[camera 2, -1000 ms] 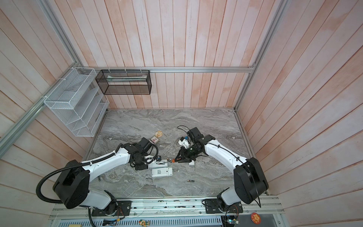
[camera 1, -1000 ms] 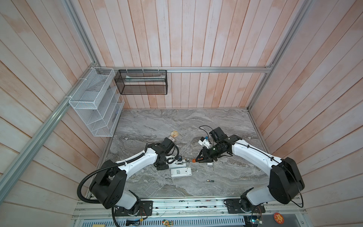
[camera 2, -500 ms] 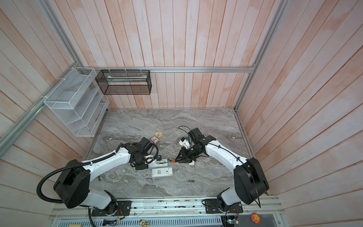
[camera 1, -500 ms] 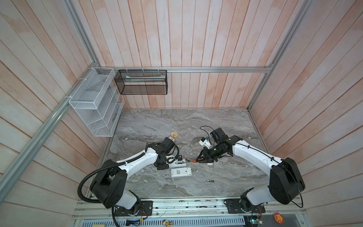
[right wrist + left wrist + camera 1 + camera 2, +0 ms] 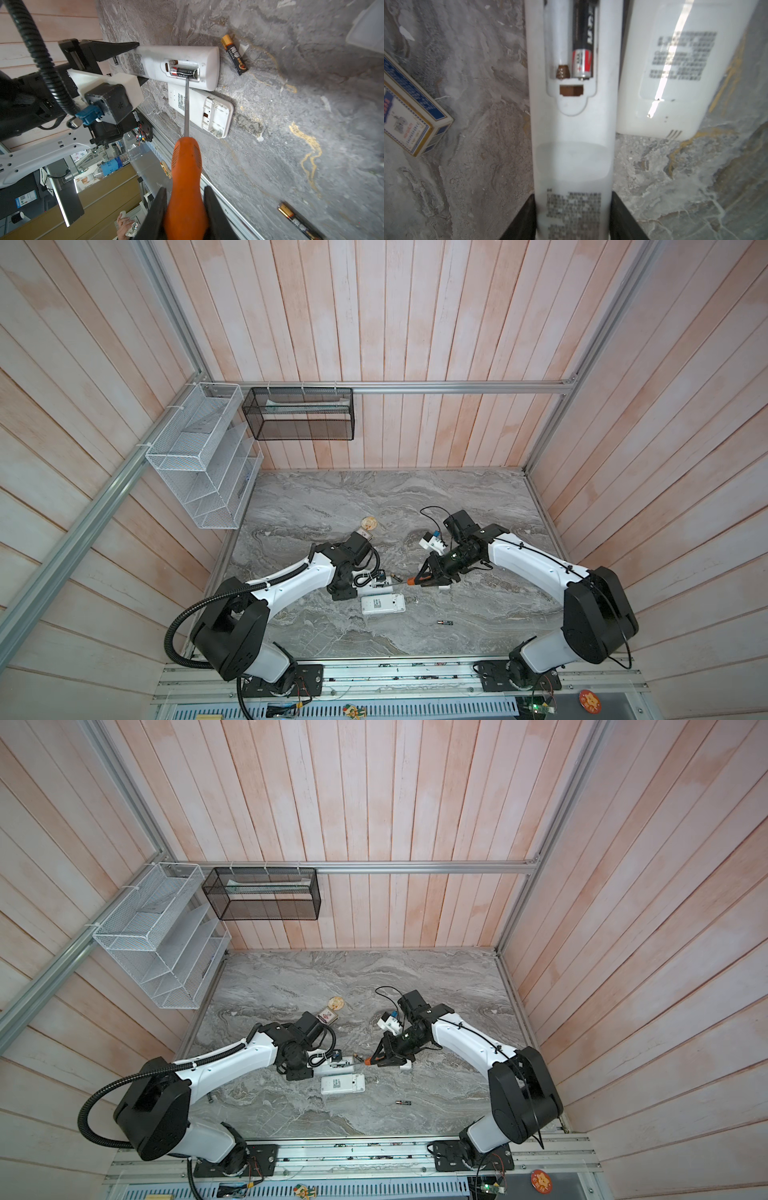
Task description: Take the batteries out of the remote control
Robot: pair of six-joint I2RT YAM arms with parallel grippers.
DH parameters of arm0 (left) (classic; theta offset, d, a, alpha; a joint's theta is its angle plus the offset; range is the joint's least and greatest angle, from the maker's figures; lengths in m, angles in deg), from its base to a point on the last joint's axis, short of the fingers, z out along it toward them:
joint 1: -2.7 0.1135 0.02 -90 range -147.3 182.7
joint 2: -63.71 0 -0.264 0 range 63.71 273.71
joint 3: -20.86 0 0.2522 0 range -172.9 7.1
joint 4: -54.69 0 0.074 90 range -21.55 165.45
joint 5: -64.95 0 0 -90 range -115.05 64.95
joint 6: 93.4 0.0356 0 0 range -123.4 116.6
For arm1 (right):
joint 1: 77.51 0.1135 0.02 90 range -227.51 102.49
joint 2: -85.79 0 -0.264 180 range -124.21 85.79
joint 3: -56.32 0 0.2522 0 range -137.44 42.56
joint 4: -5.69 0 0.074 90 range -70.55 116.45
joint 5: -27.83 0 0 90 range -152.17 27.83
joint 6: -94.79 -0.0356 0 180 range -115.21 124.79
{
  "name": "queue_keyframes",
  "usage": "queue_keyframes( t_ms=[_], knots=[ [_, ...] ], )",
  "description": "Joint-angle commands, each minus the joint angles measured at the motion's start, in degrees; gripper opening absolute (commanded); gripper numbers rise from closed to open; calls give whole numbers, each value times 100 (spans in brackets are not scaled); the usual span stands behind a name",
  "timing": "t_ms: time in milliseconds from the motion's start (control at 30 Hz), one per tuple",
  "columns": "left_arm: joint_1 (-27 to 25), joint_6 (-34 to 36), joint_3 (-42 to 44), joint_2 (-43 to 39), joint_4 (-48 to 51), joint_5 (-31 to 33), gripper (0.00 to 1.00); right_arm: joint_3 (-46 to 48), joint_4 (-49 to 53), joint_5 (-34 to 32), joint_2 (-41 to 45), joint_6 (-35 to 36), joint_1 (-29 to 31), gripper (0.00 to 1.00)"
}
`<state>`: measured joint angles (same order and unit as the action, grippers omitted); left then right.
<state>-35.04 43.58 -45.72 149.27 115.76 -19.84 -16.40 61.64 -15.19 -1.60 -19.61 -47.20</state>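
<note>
where screwdriver (image 5: pixel 185 166) meets battery (image 5: pixel 184 72), remote (image 5: pixel 149 60) — clamped

Two robot arms of one build: the left arm (image 5: pixel 291 578) and the right arm (image 5: pixel 528 562) have smooth white shells between bulky black joint housings and end in black wedge-shaped jaws. A ribbed black hose (image 5: pixel 42 68) runs along the left arm. A thin black cable (image 5: pixel 540 556) is clipped along the right arm's shell. The left arm's wrist camera (image 5: pixel 108 101) is a dark grey block on a white mount, with a blue plug (image 5: pixel 87 116).

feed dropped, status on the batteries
Left gripper clamps slim remote. Right gripper holds screwdriver, tip at battery in bay. Loose batteries on table. Second remote alongside, not blocking.
</note>
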Motion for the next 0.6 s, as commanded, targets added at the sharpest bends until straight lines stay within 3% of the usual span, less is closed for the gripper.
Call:
queue_keyframes(
  t_ms=[0, 567],
  knots=[
    [-90, -59, -136, -1, -195, -98, 0, -122, 620, -415, -134, 109, 100, 4],
    [-86, -16, 87, -147, -285, -82, 0, -116, 623, -456, 134, -110, 131, 4]
  ],
)
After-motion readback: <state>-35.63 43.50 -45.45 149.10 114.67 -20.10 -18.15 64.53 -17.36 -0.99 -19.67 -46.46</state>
